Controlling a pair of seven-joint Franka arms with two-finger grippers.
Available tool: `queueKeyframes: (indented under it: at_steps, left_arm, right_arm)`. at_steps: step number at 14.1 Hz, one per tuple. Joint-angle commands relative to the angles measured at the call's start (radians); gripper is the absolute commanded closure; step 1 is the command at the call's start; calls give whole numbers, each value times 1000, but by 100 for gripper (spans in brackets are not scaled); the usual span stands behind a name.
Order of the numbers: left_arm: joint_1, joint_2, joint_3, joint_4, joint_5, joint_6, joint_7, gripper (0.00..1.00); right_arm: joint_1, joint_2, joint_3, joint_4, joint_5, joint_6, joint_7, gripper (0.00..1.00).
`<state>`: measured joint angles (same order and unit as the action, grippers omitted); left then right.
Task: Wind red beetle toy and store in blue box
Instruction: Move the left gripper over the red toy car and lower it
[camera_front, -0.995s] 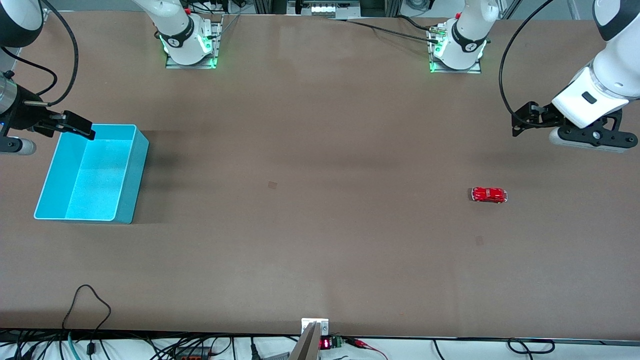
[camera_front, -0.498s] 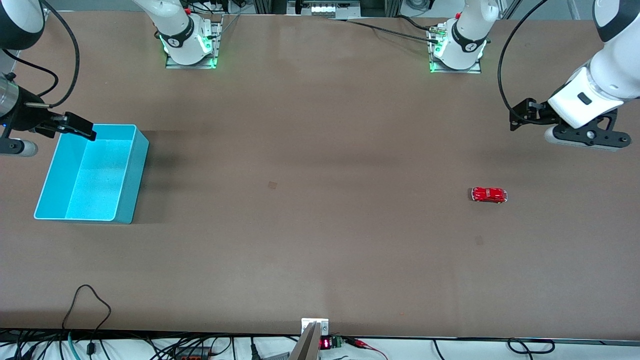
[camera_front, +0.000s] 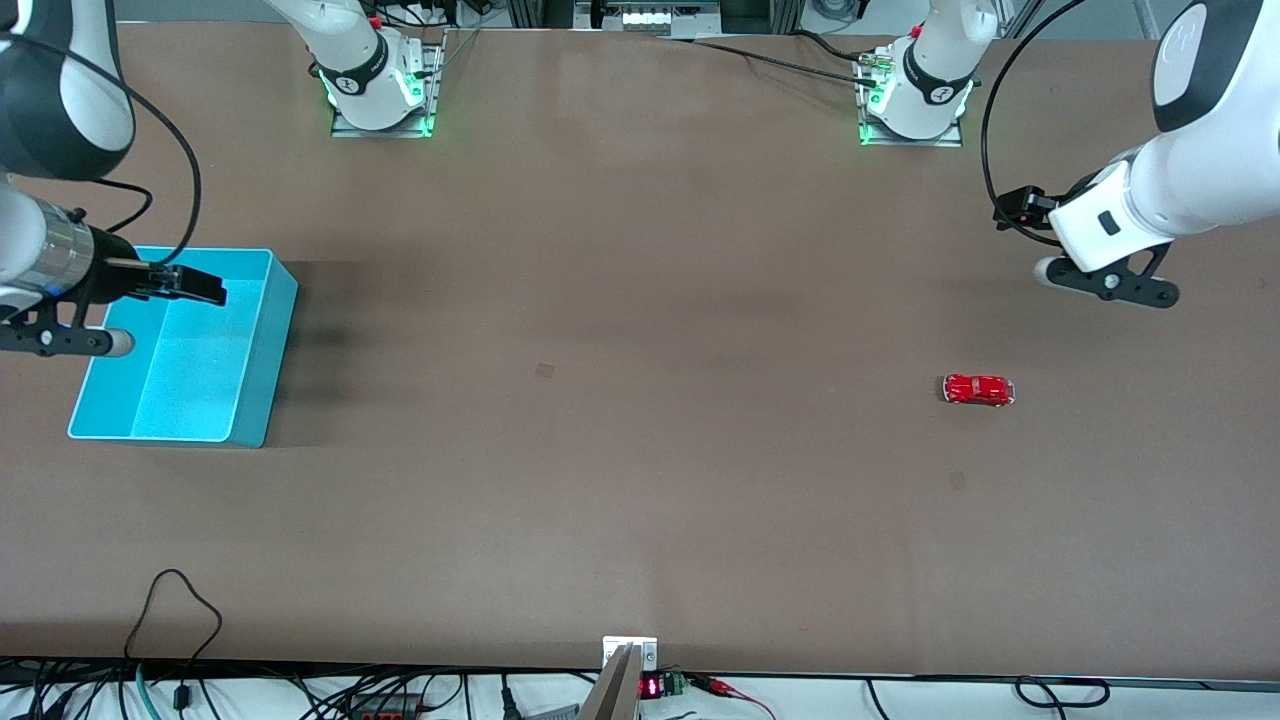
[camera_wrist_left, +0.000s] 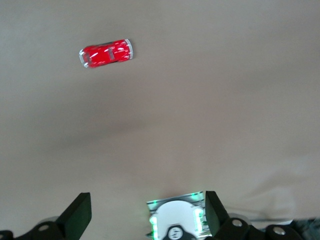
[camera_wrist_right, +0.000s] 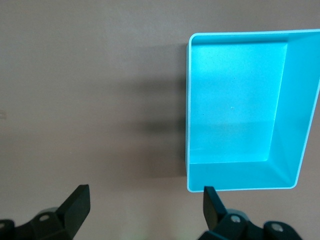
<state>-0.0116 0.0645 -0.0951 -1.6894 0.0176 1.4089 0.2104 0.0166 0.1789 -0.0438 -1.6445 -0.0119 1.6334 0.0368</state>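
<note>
The red beetle toy (camera_front: 978, 390) sits alone near the table's left-arm edge, long axis along the table's length, the left gripper (camera_wrist_left: 145, 216) hovering nearest with jaws spread, while the right gripper (camera_wrist_right: 145, 210), open too, hangs over the blue box (camera_front: 255, 400).

Front view: your right gripper (camera_front: 205, 291) covers part of the blue box (camera_front: 262, 385) rim — the arm runs off the edge. Left gripper (camera_front: 1012, 208) shows side-on, tips too small to read. Both wrist views crop their fingers (camera_wrist_left: 80, 216) at the frame edge; the blue box's corner is cut off in the right one. Red beetle toy (camera_front: 978, 389) — winder too small to find.
</note>
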Motion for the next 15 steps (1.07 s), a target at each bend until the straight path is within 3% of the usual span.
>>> queueKeyframes:
  at_steps: [1,6,10,15]
  left_arm:
    - [-1,26,2,33,31,21,256,0]
    - [13,60,3,-28,119,195,668,0]
    - [36,80,3,-243,148,558,877,0]
    - [114,262,3,-299,150,844,1083,0]
  right_arm:
    - [-4,-10,2,3,4,-7,-8,0]
    - [-4,-10,2,5,4,-6,-8,0]
    - [0,-7,2,3,4,-10,-12,0]
    - [2,-7,5,3,4,-9,-12,0]
